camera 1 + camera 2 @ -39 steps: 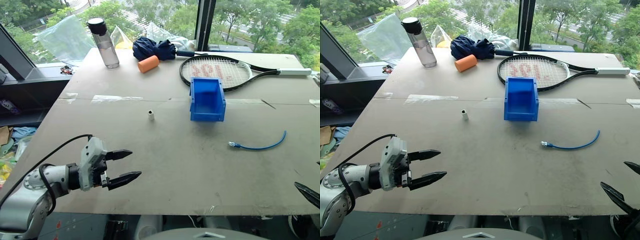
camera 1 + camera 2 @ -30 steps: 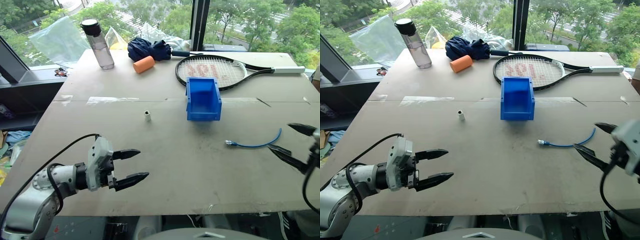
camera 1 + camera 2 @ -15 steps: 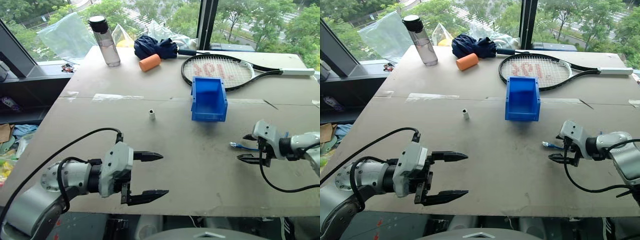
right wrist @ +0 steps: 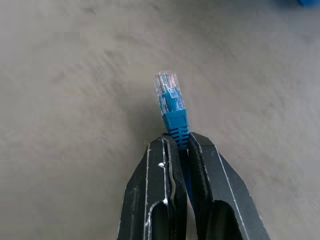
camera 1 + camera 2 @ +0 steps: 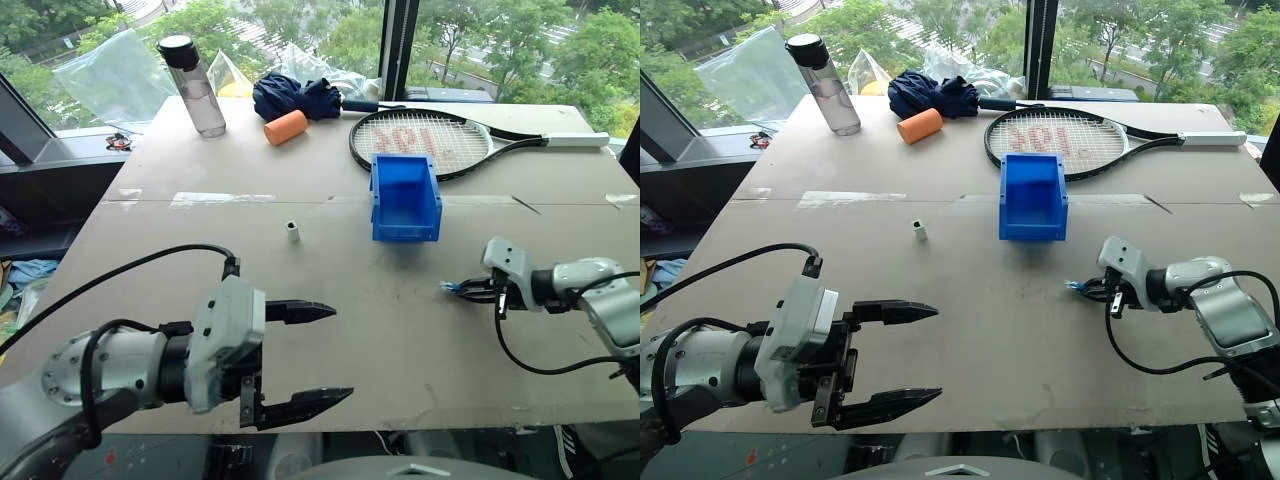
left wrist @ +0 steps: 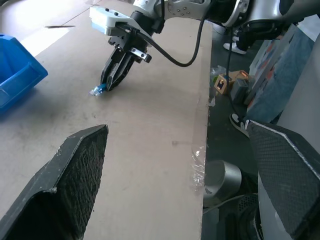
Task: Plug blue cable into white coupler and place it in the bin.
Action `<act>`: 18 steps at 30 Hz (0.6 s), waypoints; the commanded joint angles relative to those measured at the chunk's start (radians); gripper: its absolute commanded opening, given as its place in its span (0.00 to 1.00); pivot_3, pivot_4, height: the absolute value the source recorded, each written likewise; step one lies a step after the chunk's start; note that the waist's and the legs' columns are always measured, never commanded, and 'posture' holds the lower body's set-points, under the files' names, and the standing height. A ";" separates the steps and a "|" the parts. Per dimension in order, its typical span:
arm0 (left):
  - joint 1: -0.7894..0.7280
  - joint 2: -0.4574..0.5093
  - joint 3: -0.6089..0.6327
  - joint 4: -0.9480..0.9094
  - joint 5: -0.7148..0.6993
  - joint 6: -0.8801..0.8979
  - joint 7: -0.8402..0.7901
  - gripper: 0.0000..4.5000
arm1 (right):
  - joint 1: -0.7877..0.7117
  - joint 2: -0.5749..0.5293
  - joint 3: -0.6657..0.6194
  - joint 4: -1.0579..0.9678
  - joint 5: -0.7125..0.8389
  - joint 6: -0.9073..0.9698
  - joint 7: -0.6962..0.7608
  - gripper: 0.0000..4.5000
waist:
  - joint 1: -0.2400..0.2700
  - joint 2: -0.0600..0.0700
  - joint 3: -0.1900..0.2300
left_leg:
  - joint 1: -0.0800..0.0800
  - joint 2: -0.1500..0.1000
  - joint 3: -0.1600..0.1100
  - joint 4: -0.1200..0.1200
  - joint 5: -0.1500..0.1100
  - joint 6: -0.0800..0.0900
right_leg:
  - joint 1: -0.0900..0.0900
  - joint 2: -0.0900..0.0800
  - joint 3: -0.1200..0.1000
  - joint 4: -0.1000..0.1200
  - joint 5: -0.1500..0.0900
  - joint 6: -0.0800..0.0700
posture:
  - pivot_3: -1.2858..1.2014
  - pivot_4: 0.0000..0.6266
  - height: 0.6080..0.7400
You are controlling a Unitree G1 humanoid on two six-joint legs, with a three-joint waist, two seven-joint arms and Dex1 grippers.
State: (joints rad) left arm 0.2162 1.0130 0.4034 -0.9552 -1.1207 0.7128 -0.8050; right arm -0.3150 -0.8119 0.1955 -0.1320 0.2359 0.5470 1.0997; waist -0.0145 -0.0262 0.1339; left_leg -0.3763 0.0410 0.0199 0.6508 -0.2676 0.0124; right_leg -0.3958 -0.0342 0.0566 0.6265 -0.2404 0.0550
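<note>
Blue cord is pinched just behind its clear plug by the right gripper (image 4: 178,150), whose two black fingers are closed on the blue cable (image 4: 172,112) so that the connector juts free past the fingertips; held this way, the plug is probably left exposed for insertion. In the head views the same grip is seen low over the grey board (image 5: 400,340), near its right side, with the plug tip (image 5: 447,287) pointing toward the middle of the board. The white coupler (image 5: 293,231) is stood upright on the board, well apart from the cable and left of the bin (image 5: 405,200), untouched. The bin is set open-topped beyond both, just in front of a racket (image 5: 430,143), its inside apparently empty. The left gripper (image 5: 318,358) is held with its jaws spread wide and nothing between them, near the front edge; it is judged to be kept ready for the coupler.
</note>
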 commanded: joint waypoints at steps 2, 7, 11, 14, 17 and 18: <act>-0.003 0.028 0.016 0.065 0.073 -0.032 -0.077 1.00 | -0.062 0.035 0.054 -0.138 0.003 0.072 -0.019 0.01 | 0.003 0.002 0.001 | 0.000 0.000 0.000 0.000 0.000 0.000 | 0.000 0.000 0.000 0.000 0.000 0.000 | 0.52 0.24 1.00; -0.043 0.040 -0.041 0.169 0.201 -0.076 -0.143 1.00 | -0.179 0.122 0.240 -0.122 -0.122 0.101 -0.058 0.01 | 0.004 0.002 0.001 | -0.001 -0.001 0.000 0.000 0.000 0.000 | -0.001 0.000 0.000 -0.001 0.000 0.000 | 0.52 0.24 1.00; -0.072 0.024 -0.109 0.195 0.278 -0.093 -0.143 1.00 | -0.246 0.184 0.335 -0.059 -0.206 0.101 -0.088 0.01 | 0.003 0.002 0.001 | -0.002 -0.001 0.000 0.000 0.000 0.000 | -0.002 -0.001 0.000 -0.001 0.000 0.000 | 0.52 0.24 1.00; -0.091 0.006 -0.171 0.166 0.312 -0.074 -0.091 1.00 | -0.268 0.214 0.360 -0.033 -0.226 0.110 -0.091 0.01 | -0.004 -0.002 -0.001 | -0.001 0.000 0.000 -0.001 0.000 0.000 | -0.001 0.000 0.000 0.000 0.000 -0.001 | 0.52 0.24 1.00; -0.127 -0.013 -0.246 0.159 0.361 -0.056 -0.038 1.00 | -0.254 0.224 0.347 -0.029 -0.237 0.064 -0.102 0.17 | -0.008 -0.003 -0.002 | 0.000 0.001 0.000 -0.001 0.000 0.000 | -0.001 0.001 -0.001 0.000 0.001 -0.002 | 0.52 0.24 1.00; -0.142 -0.024 -0.266 0.164 0.368 -0.049 -0.023 1.00 | -0.244 0.223 0.335 -0.040 -0.237 0.065 -0.106 0.23 | -0.007 -0.004 -0.002 | 0.000 0.001 0.000 -0.001 0.000 0.000 | -0.001 0.001 0.000 0.001 0.001 -0.002 | 0.52 0.24 1.00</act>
State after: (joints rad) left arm 0.0894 0.9967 0.1476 -0.7718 -0.7667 0.6631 -0.8489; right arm -0.5665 -0.5996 0.5366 -0.1648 0.0063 0.6243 1.0149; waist -0.0215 -0.0300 0.1319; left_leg -0.3759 0.0423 0.0198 0.6501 -0.2675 0.0122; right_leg -0.3970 -0.0332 0.0561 0.6273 -0.2388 0.0525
